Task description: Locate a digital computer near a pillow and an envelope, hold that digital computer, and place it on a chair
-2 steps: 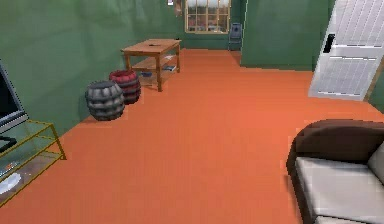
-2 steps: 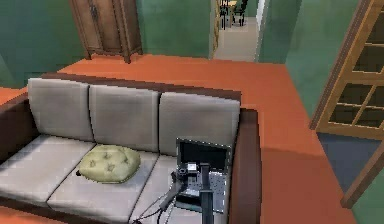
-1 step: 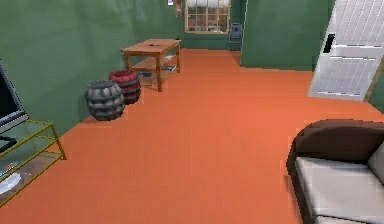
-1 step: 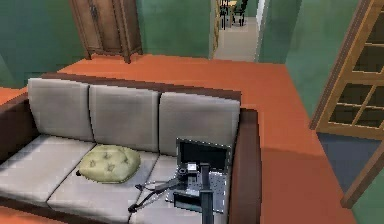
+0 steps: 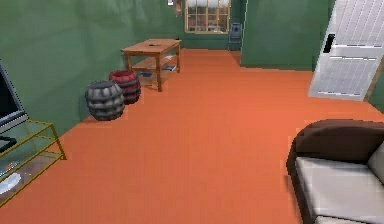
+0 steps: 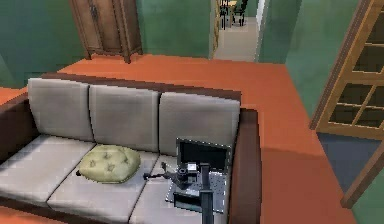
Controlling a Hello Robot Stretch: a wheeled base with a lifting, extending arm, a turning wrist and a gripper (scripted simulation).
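A brown sofa point(image 6: 60, 105) with grey cushions runs across the arm side view. A green pillow point(image 6: 110, 163) lies on its middle seat. On the right seat stands a laptop point(image 6: 204, 155), its dark screen raised. The arm point(image 6: 208, 200) rises from the bottom edge in front of the laptop, and the gripper point(image 6: 176, 176) sits just left of it, by the laptop's base. Since the laptop rests on the cushion behind the gripper, I cannot tell whether it holds anything. A pale flat patch point(image 6: 184, 197) lies below the gripper, too small to name.
The forward view has open orange floor, a wooden table point(image 5: 152, 48), a grey pouf point(image 5: 104, 100), a red pouf point(image 5: 126, 85), a glass TV stand point(image 5: 28, 150), a white door point(image 5: 350, 50) and a brown seat point(image 5: 340, 170). Beyond the sofa are a wooden cabinet point(image 6: 105, 25) and a doorway point(image 6: 236, 28).
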